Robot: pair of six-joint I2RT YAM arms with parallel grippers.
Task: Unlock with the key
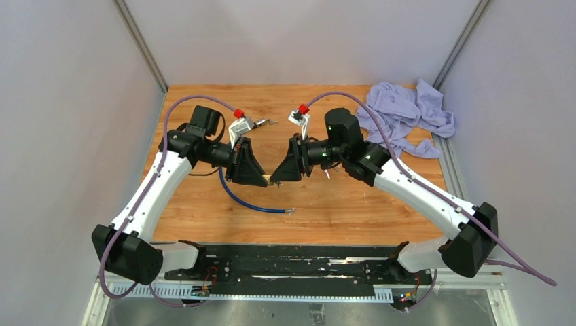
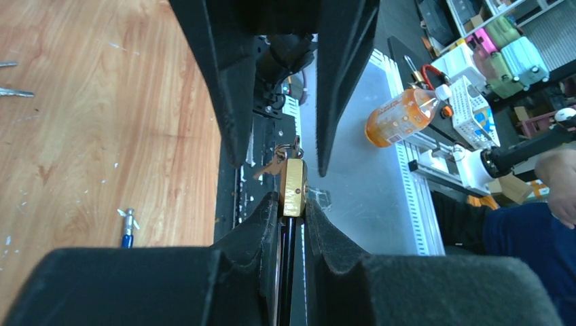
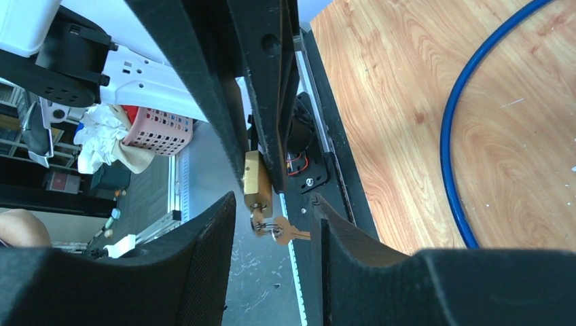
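While left gripper [image 2: 292,206] clamps padlock [image 2: 293,182], key [image 3: 292,234] seemingly hangs free.

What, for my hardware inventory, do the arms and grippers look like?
Both the left arm and right arm have white links with black joints and bases, each with a purple cable. The left gripper and right gripper are black, with wedge-shaped fingers.

Lilac cloth [image 1: 407,115] crumpled, far-R corner of table [image 1: 339,210]; blue cable [image 1: 244,202] curved across table ctr; orange bottle [image 2: 401,115] off table.
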